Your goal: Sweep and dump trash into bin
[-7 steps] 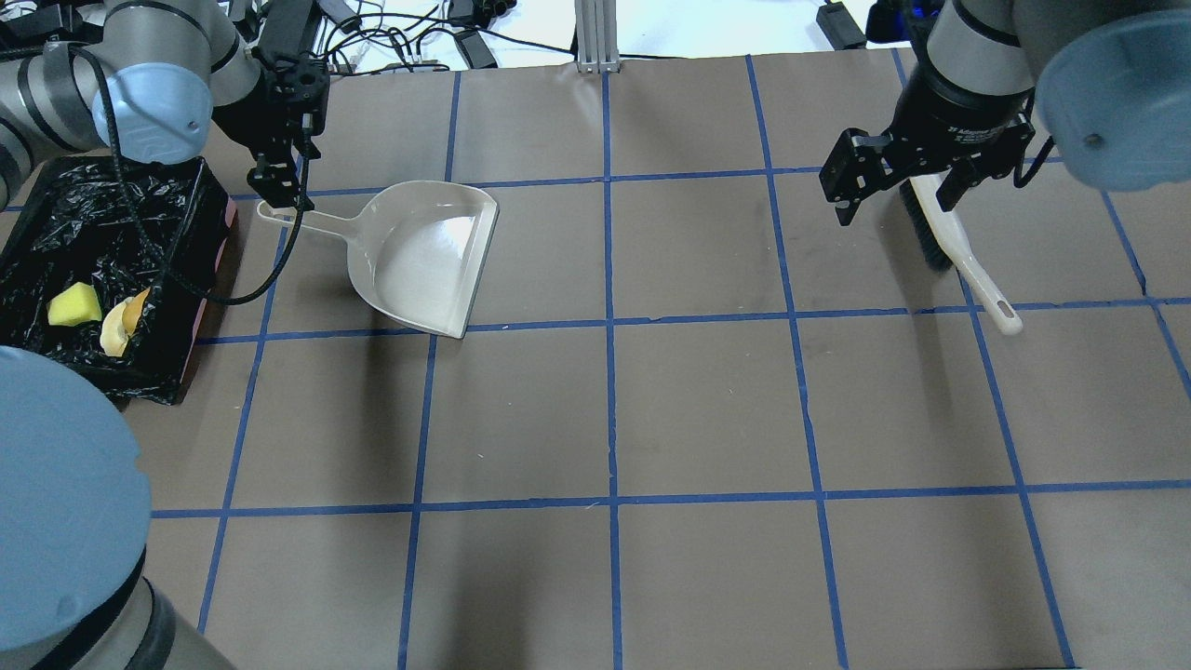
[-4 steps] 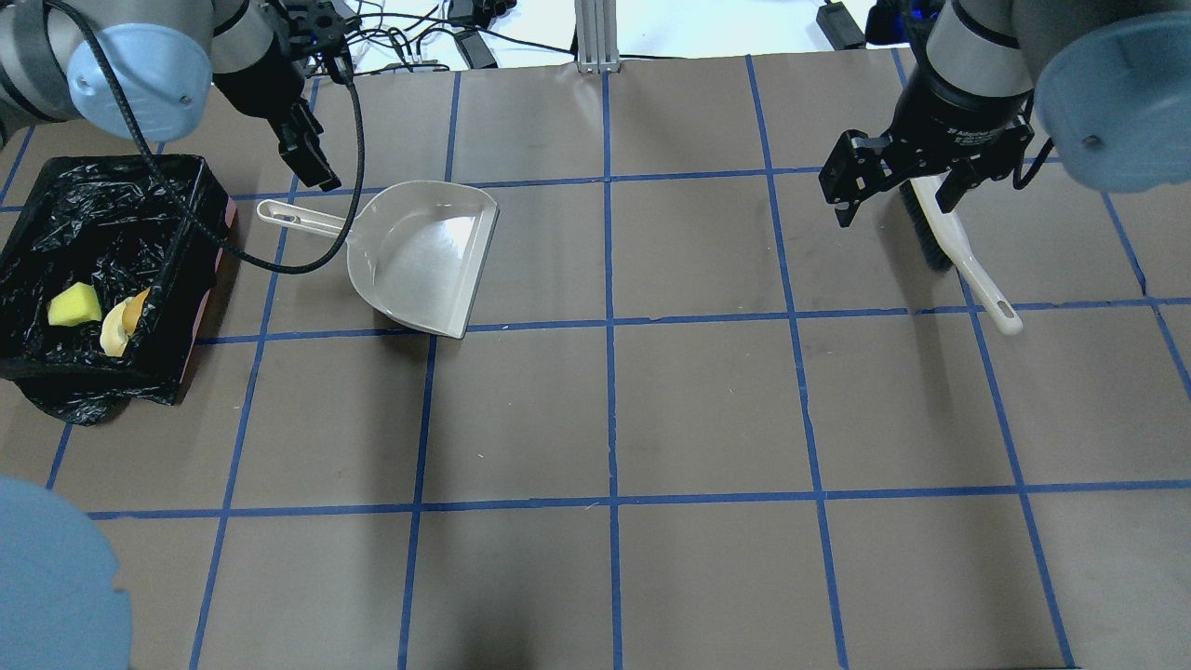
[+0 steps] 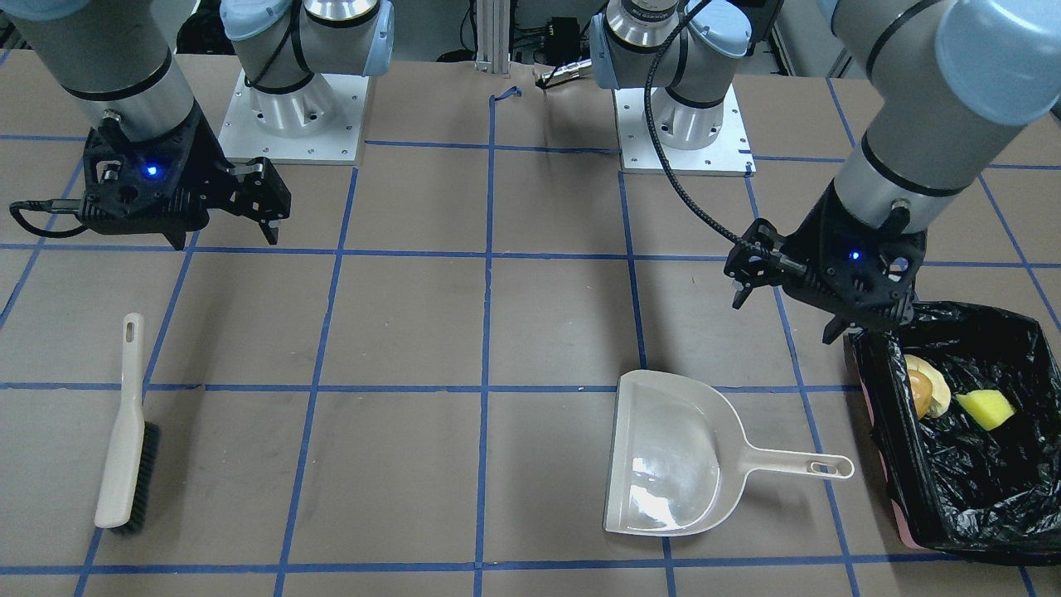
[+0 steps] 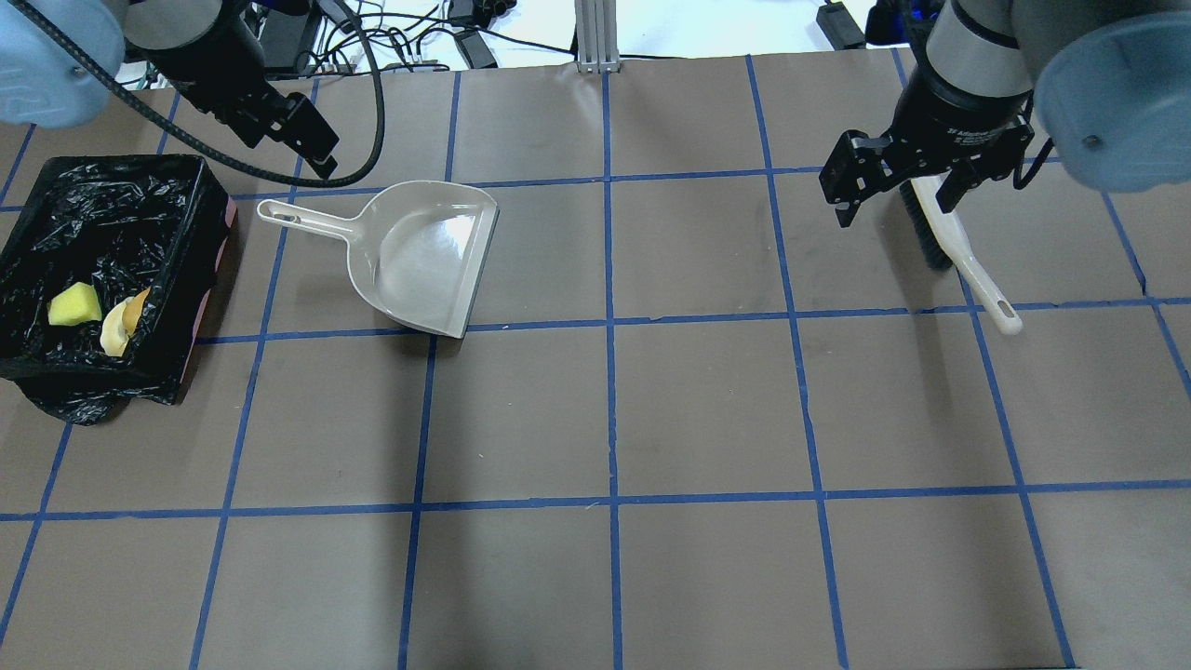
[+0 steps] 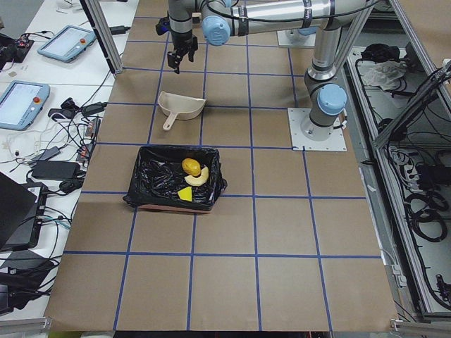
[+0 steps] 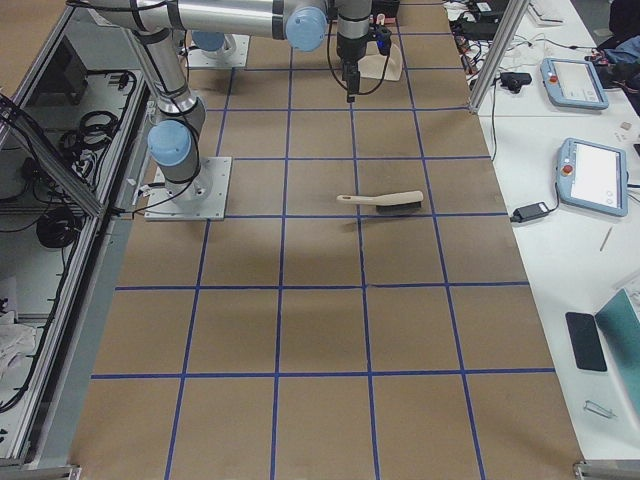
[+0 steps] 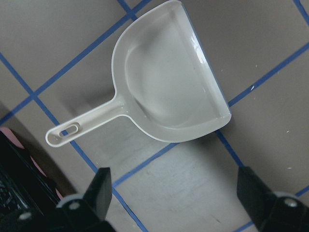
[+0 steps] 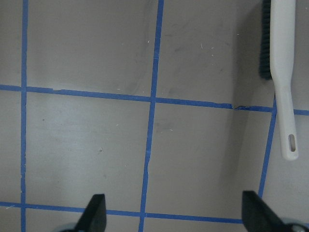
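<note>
Trash is lying inside the bin, bunched toward its robot-side end: the yellow sponge, the curved croissant piece just beside it, and the potato touching the croissant piece. I am watching the left hand hanging raised over the tabletop, off the side of the bin that faces the dustpan, well clear of all three pieces and gripping nothing; its wrist view is showing the two fingers spread wide, with the whole dustpan lying flat between them. The right hand is hovering at the far side of the tabletop, well apart from the bin, fingers likewise spread wide and empty, with the brush lying on the tabletop just beside it. From overhead, the bin's wall is hiding part of the potato, and the right hand is covering part of the brush's bristle end. I am not managing to make out any green backing on the sponge in any view. The front view is cutting off the bin's outer corner, the left wrist view is catching only a dark corner of it with a sliver of pink rim, and the right wrist view is cropping the brush's bristle end at the top edge.
</note>
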Action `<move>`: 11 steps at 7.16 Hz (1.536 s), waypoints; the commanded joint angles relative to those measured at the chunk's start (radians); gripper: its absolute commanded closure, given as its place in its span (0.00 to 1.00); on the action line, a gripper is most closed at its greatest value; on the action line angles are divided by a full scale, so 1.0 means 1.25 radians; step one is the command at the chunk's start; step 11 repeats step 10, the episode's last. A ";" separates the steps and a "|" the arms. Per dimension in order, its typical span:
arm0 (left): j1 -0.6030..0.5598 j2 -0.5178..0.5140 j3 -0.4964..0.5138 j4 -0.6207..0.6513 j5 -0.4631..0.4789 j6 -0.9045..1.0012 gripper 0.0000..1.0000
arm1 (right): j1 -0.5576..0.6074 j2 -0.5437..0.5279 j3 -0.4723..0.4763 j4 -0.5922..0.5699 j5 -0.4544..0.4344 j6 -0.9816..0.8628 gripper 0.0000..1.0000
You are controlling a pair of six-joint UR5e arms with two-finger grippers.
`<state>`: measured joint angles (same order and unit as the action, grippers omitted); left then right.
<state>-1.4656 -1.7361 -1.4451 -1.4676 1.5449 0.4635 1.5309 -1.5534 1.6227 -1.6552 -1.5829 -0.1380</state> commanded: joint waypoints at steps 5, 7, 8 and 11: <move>-0.001 0.154 -0.083 -0.101 -0.009 -0.339 0.00 | 0.000 -0.011 -0.001 -0.001 0.013 0.000 0.00; -0.001 0.169 -0.083 -0.100 -0.010 -0.325 0.00 | 0.000 -0.015 -0.002 0.013 0.012 0.015 0.00; -0.001 0.174 -0.086 -0.101 -0.009 -0.322 0.00 | 0.000 -0.020 -0.002 0.015 0.009 0.016 0.00; -0.001 0.176 -0.097 -0.101 -0.005 -0.322 0.00 | 0.000 -0.031 -0.002 0.015 0.002 0.016 0.00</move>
